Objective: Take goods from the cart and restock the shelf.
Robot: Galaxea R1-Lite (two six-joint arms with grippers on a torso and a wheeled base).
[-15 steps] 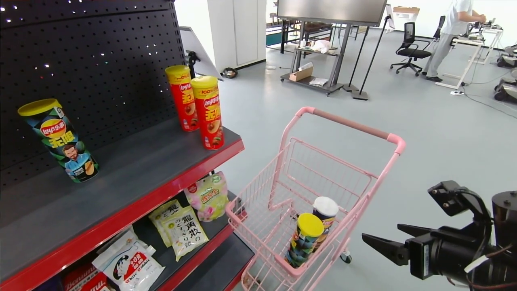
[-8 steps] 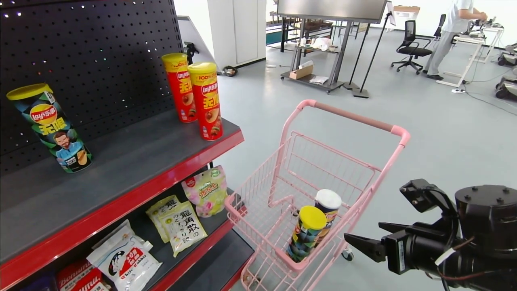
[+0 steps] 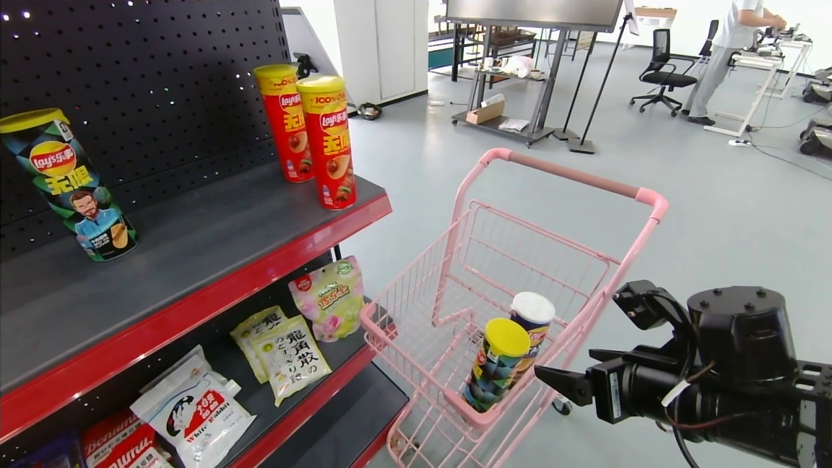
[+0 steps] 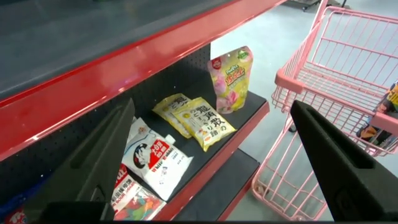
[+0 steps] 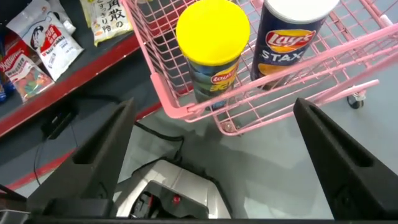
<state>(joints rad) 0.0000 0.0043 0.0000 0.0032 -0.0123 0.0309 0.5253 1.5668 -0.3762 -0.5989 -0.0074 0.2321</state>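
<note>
Yellow-lidded can (image 3: 495,364) | upright in cart (image 3: 572,177) beside white-lidded can (image 3: 533,309); right gripper (image 3: 563,363) outside cart wall, spread wide, empty, apparently poised for grasp; left gripper (image 4: 211,104) likewise wide, empty

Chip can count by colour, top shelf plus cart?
Red cans: 2
Green-black cans with yellow lids: 2
Blue can with white lid: 1
Total: 5
</note>
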